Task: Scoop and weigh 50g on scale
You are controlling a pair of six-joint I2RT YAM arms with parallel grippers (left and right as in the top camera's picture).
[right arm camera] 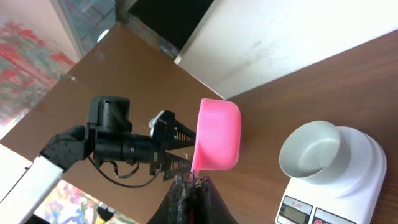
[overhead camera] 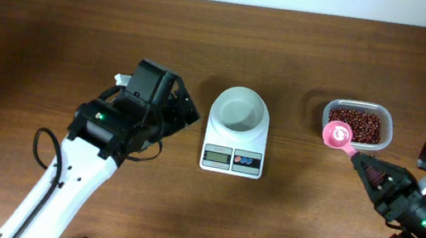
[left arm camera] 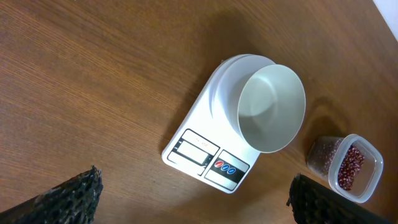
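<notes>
Right pincer: clenched on handle of pink scoop, lower right of overhead frame. Scoop head at lower-left rim of clear container of red beans, no beans seemingly inside scoop. Left pincer: released, fingers wide, grasping nothing, left of centre, just beside scale. Scale at frame centre on wooden table, display toward bottom edge, empty white bowl on top, well apart from container.

scale 1 | bowl 1 | bean container 1 | pink scoop 1
</notes>
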